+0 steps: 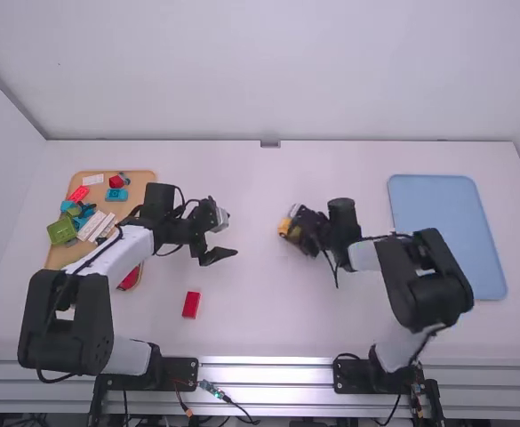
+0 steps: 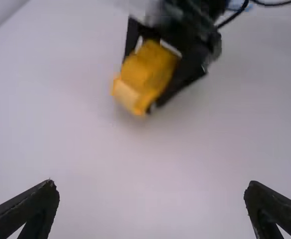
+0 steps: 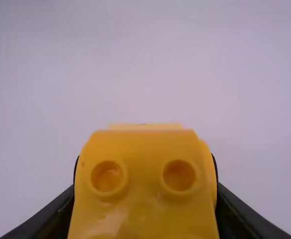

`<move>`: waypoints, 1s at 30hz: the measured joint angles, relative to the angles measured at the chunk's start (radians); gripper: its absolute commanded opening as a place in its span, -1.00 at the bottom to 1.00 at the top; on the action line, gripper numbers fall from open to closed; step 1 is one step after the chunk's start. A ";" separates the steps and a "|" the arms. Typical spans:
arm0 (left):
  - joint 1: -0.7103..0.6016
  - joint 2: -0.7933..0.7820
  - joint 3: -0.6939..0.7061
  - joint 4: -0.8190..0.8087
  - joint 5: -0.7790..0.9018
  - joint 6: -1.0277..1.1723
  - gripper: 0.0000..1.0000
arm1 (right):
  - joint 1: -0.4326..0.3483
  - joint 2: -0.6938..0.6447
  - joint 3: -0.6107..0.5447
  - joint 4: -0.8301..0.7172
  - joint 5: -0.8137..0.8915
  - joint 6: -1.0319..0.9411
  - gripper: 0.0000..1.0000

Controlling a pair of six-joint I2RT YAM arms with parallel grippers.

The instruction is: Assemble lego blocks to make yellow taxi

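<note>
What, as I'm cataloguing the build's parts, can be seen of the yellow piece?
The yellow piece looks like glossy plastic, with two round, hollow-centred studs side by side and a paler section at one end. It sits tilted near the table's middle, apparently just above the surface, pinched on opposite sides by the right gripper's two fingers.

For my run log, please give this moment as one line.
right gripper: shut on yellow lego piece | left gripper: open, empty | loose red block: on table | blue tray: at right
</note>
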 measured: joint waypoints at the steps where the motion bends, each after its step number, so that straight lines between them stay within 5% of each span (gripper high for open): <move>1: 0.000 0.000 0.000 0.004 0.000 0.000 0.98 | -0.028 -0.042 -0.003 -0.020 0.053 0.002 -0.37; 9: 0.000 0.000 0.000 0.032 0.000 -0.003 0.98 | -0.259 -0.219 -0.040 -0.033 0.374 0.089 -0.40; 15: 0.000 0.000 0.000 0.134 -0.006 -0.081 0.98 | -0.543 -0.245 -0.043 -0.035 0.464 0.169 -0.41; 24: 0.000 0.000 0.000 0.174 -0.019 -0.145 0.98 | -0.827 -0.245 -0.043 -0.040 0.295 0.221 -0.28; 30: 0.000 0.000 0.000 0.170 -0.019 -0.152 0.98 | -0.898 -0.185 -0.043 0.051 0.208 0.246 -0.29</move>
